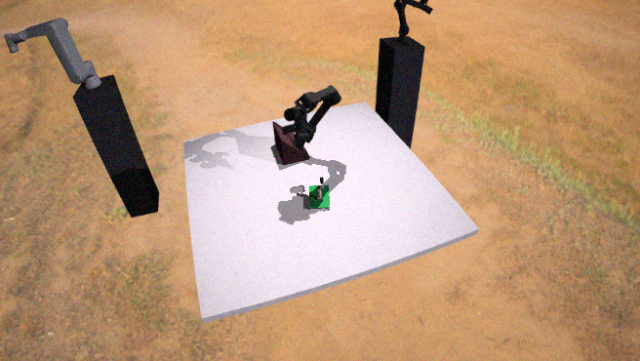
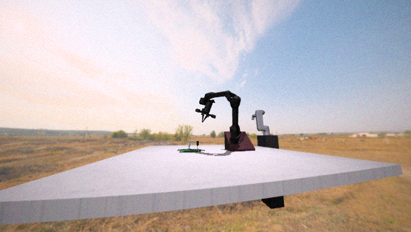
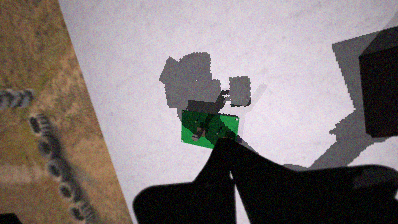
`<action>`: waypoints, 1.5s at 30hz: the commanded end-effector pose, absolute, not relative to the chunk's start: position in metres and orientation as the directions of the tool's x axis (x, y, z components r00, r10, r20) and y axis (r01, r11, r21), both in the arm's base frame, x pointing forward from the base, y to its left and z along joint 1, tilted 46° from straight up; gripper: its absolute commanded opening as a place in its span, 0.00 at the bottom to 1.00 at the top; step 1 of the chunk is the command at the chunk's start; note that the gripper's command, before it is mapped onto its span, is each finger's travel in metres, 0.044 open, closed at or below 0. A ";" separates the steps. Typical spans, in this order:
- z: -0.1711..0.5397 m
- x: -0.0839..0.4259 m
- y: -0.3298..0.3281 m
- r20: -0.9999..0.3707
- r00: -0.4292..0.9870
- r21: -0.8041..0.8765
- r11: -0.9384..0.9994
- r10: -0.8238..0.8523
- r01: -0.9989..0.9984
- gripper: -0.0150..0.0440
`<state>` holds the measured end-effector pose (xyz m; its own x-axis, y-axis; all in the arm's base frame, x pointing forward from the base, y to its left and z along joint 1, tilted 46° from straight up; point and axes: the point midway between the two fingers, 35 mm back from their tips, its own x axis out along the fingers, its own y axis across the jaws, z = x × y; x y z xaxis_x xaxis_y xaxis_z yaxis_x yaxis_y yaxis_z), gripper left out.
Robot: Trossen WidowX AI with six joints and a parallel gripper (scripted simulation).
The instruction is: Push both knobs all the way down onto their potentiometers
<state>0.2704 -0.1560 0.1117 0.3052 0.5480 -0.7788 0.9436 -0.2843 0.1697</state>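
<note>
The green circuit board [image 1: 325, 201] [image 2: 188, 150] [image 3: 189, 135] stands low on the table, partly in the arm's shadow. A black knob [image 1: 321, 180] [image 2: 197, 143] stands tall at one side of it. A paler knob [image 1: 320, 193] [image 2: 189, 145] stands lower beside it. In the wrist view the paler one is dim in shadow, and the black one cannot be made out. The gaps under the knobs are too small to tell. My gripper [image 2: 203, 121] [image 3: 223, 142] is shut and empty, pointing down well above the board. In the top view its fingertips blend into the dark arm.
The white table [image 1: 263, 263] [image 2: 175, 172] carries the arm's dark red wedge base [image 1: 294, 155] [image 2: 245, 145] behind the board. A grey arm [image 1: 63, 51] [image 2: 260, 120] and a black arm [image 1: 402, 20] stand on black pillars outside the table edges.
</note>
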 end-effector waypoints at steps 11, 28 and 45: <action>0.105 0.300 -0.106 -0.751 0.193 0.368 0.157 0.631 0.917 0.25; 0.097 0.321 -0.042 -0.718 0.043 0.574 0.557 0.694 0.600 0.25; 0.081 0.325 -0.004 -0.705 -0.018 0.637 0.645 0.709 0.423 0.25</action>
